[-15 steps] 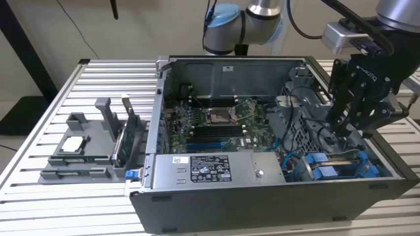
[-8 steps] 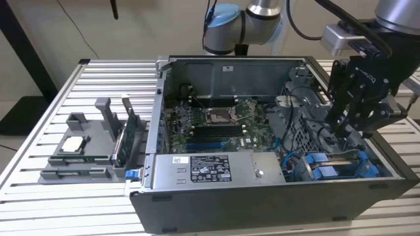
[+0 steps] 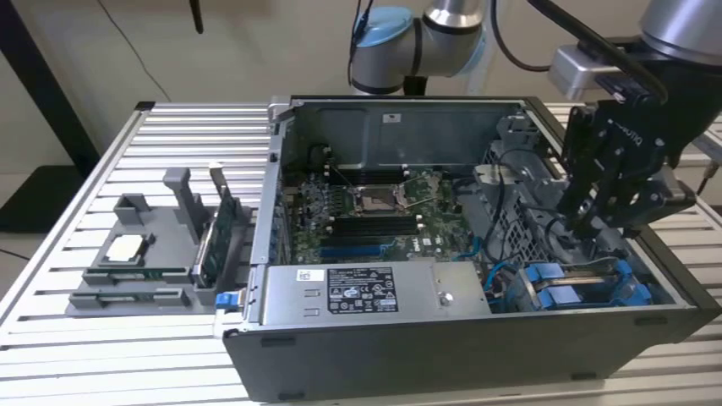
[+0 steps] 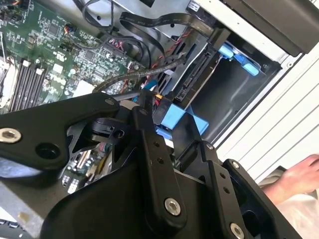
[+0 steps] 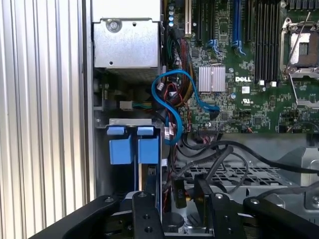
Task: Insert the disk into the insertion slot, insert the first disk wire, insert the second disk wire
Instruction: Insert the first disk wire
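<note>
Two blue carrier frames [image 3: 560,283] stand side by side in the dark grey drive cage [image 3: 660,279] at the case's front corner on the exterior view's right. In the first wrist view their blue tabs [image 5: 133,149] sit next to each other. I cannot tell which frame holds the disk. In the second wrist view one drive's connector edge [image 4: 195,74] faces out of its insertion slot [image 4: 234,94], with a blue tab [image 4: 177,120] just below it. My black gripper [image 3: 589,227] hangs over the cage, its tip [image 4: 144,99] among black and red wires beside that connector.
A looping blue data cable [image 5: 172,94] and black cables [image 4: 159,20] lie between cage and motherboard [image 3: 367,211]. The power supply [image 3: 361,288] fills the left and middle of the case's front. A grey fixture [image 3: 141,254] with parts stands on the exterior view's left. A person's hand [image 4: 299,174] rests outside the case.
</note>
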You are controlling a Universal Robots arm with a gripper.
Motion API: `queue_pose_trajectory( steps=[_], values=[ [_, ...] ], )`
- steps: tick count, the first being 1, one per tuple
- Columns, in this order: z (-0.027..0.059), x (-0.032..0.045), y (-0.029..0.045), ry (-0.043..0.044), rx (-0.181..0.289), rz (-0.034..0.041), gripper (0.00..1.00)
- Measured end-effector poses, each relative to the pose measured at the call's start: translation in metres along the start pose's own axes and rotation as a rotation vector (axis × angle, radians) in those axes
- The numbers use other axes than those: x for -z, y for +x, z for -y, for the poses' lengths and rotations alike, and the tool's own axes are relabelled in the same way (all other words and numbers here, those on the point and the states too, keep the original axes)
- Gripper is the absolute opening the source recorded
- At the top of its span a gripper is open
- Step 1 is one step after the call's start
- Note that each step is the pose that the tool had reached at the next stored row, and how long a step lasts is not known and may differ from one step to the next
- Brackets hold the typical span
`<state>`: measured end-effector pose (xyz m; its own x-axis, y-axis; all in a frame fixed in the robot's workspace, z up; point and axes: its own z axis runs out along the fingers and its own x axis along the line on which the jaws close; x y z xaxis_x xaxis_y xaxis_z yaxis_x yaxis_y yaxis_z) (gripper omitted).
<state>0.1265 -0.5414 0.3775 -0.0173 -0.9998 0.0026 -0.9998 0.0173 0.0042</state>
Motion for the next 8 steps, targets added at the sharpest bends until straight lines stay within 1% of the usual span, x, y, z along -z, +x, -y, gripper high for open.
queue_pose_trajectory(
  steps=[3, 4, 5, 6, 7, 8],
  values=[
    [-0.0006, -0.0002, 0.0, 0.0003, 0.0, 0.0016, 0.44],
    [-0.0006, -0.0002, 0.0, 0.0004, 0.0, 0.0017, 0.41],
    [-0.0006, -0.0002, 0.0, 0.0003, 0.0, 0.0019, 0.41],
    [-0.0007, -0.0002, 0.0, 0.0003, 0.0, 0.002, 0.35],
    [-0.0007, -0.0002, 0.0, 0.0003, 0.0, 0.002, 0.35],
    [-0.0007, -0.0002, 0.0, 0.0003, 0.0, 0.002, 0.28]
  ],
)
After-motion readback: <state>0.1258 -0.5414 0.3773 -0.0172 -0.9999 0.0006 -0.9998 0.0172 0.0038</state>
